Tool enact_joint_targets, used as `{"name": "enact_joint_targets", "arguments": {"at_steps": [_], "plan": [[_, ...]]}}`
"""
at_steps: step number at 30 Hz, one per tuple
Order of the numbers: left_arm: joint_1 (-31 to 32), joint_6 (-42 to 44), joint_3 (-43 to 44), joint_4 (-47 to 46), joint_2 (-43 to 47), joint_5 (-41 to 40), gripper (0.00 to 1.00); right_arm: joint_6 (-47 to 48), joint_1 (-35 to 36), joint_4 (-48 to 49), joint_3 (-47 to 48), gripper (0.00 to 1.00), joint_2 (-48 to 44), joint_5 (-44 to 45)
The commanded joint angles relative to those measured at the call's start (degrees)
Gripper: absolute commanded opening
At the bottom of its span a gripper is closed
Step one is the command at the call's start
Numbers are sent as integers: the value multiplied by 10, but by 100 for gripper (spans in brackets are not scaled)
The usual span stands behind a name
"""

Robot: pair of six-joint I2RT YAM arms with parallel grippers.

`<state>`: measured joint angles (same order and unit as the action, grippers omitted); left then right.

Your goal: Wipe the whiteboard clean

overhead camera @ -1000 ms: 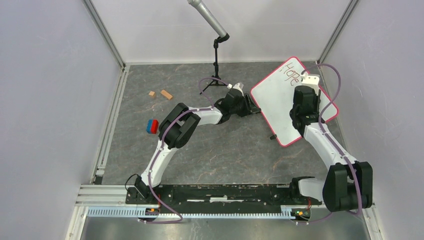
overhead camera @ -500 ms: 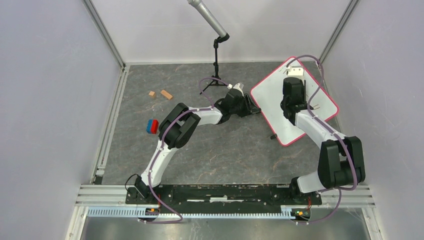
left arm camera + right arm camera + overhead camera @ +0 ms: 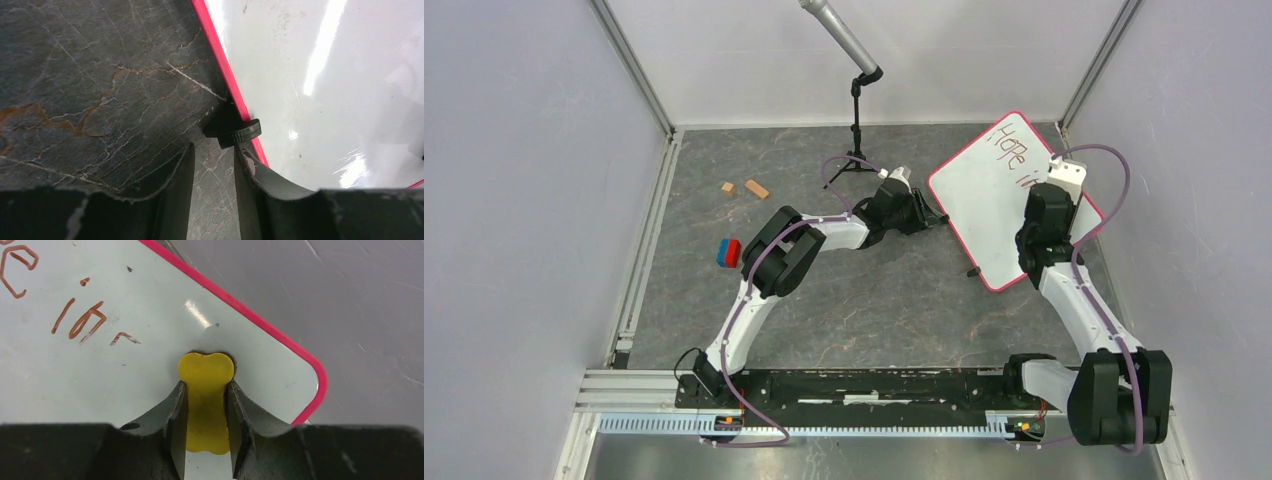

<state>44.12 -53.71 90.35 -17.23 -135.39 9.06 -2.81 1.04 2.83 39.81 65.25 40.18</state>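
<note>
Wiping step: the whiteboard (image 3: 984,215) lies far right on the surface (image 3: 824,290), the right claw (image 3: 206,385) clamped on a yellow bone-shaped eraser (image 3: 206,370) pressed near its corner. Left claw (image 3: 213,147) — partly open, empty — sits by a black foot (image 3: 240,134). Next: sweep across the red writing (image 3: 82,320).
</note>
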Motion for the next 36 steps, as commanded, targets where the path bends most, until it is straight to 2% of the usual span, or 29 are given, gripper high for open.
{"name": "enact_joint_targets", "arguments": {"at_steps": [1, 8, 13, 16, 19, 26, 31, 36], "plan": [[1, 7, -17, 57, -20, -28, 43, -14, -7, -27, -5, 15, -19, 54], [1, 8, -18, 56, -20, -28, 43, -13, -15, -27, 1, 15, -32, 93], [1, 12, -16, 56, -20, -27, 43, -7, -24, -7, 12, 14, -8, 45], [1, 12, -16, 56, -20, -26, 43, -3, -17, 6, 33, 14, 23, -2], [1, 15, -14, 56, -19, -27, 43, 5, 20, 29, 52, 14, 54, -5], [1, 30, -17, 56, -11, -29, 46, 1, 52, 40, 140, 14, 165, -33], [1, 50, -28, 39, 10, -16, 55, 0, 60, 34, 189, 14, 221, -46], [9, 80, -33, 42, 30, -32, 72, 15, 55, 32, 183, 14, 195, -9]]}}
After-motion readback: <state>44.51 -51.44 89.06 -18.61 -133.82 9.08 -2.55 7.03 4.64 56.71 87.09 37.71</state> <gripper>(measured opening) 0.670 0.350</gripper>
